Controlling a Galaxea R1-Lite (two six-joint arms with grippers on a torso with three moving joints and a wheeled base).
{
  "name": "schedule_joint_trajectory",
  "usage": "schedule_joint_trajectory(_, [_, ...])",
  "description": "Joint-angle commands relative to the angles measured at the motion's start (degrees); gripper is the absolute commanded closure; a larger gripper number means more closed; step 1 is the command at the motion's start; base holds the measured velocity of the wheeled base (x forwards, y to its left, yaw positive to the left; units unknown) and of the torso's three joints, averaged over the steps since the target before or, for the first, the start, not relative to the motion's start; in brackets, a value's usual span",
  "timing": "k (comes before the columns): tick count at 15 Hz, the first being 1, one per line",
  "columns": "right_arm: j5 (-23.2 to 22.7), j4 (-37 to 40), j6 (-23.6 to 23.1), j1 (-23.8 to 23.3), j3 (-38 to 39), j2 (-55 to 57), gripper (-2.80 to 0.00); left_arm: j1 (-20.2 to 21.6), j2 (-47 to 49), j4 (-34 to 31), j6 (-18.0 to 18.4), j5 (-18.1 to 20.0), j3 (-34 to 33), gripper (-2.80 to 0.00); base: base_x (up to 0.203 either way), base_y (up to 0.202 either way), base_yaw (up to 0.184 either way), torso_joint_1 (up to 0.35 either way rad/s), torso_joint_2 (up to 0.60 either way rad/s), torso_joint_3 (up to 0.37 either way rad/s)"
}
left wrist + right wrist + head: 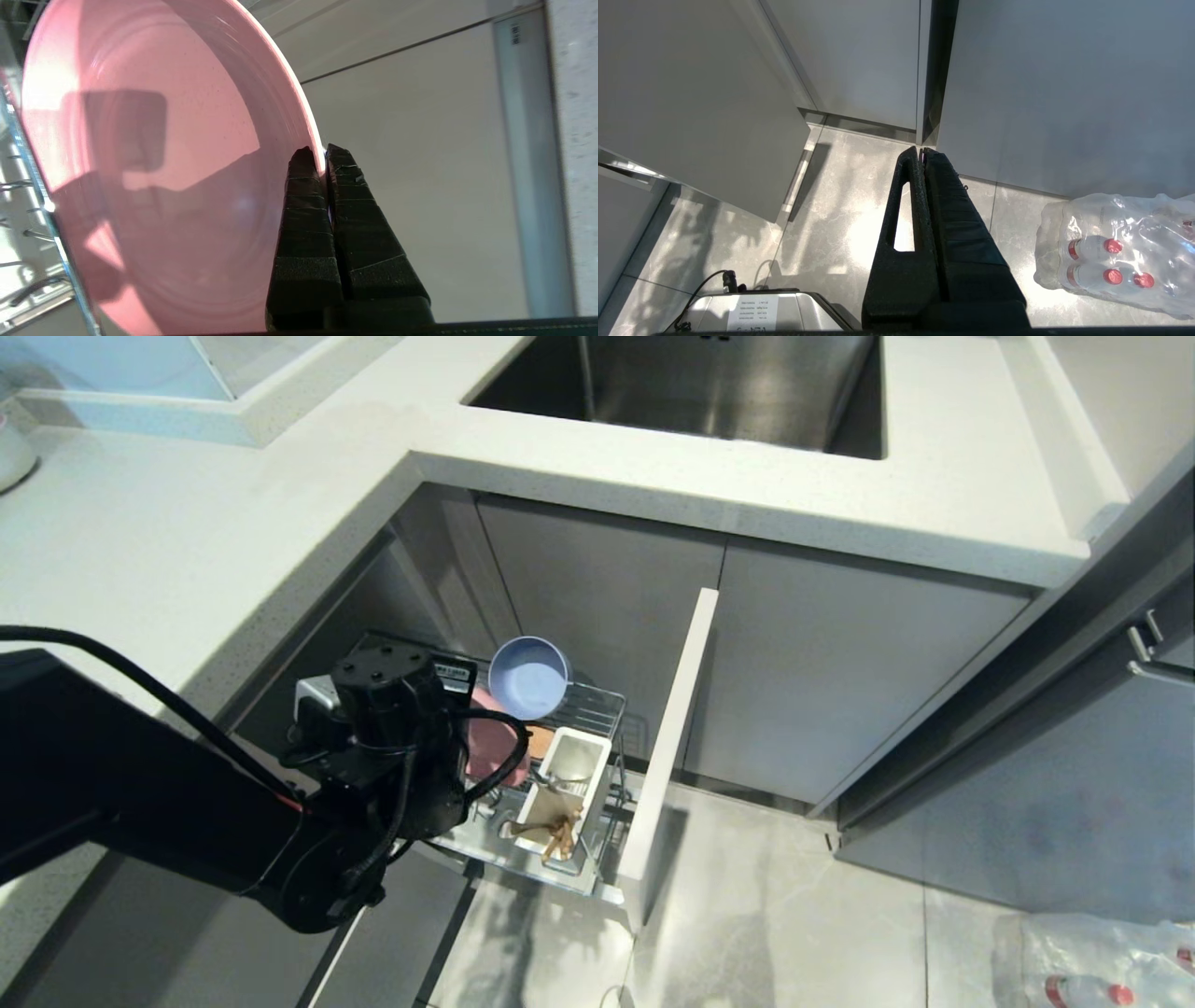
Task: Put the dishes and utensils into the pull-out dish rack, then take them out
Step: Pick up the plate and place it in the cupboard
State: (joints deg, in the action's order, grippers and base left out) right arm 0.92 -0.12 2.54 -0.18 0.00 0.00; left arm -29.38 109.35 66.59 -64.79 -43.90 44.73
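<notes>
Kitchen corner under the white stone counter [187, 551]: flat round pink matte plate [154, 177] is standing on edge in the pulled-out chrome wire dish rack [597, 709], beside the small blue-grey bowl [528, 678]. Left gripper [323, 156] is pinching the plate's thin rim with clenched jaws; right gripper [921, 151] is idling clenched over the floor. Plate is looking light, stiff and slick, so gripping deeper past the rim lip seems safer.

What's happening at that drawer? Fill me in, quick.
The robot's left claw is shut on the rim of the pink plate, which stands on edge in the pull-out dish rack below the counter. A blue-grey bowl sits tilted at the back of the rack, and the chopsticks and a metal utensil lie in the white utensil cup. The right claw is shut and empty, parked over the floor near a pack of bottles.
</notes>
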Motion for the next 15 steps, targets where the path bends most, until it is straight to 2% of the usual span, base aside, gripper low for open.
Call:
schedule_joint_trajectory(1, [0.0, -0.1, 0.0, 0.0, 0.0, 0.0, 0.0, 0.1, 1.0, 0.4, -0.3, -0.3, 0.1, 0.0, 0.0, 0.0, 0.0, 0.0, 0.0, 0.0])
schedule_joint_trajectory(15, [0.0, -0.1, 0.0, 0.0, 0.0, 0.0, 0.0, 0.7, 4.5, 0.3, -0.8, -0.4, 0.0, 0.0, 0.0, 0.0, 0.0, 0.0, 0.0, 0.0])
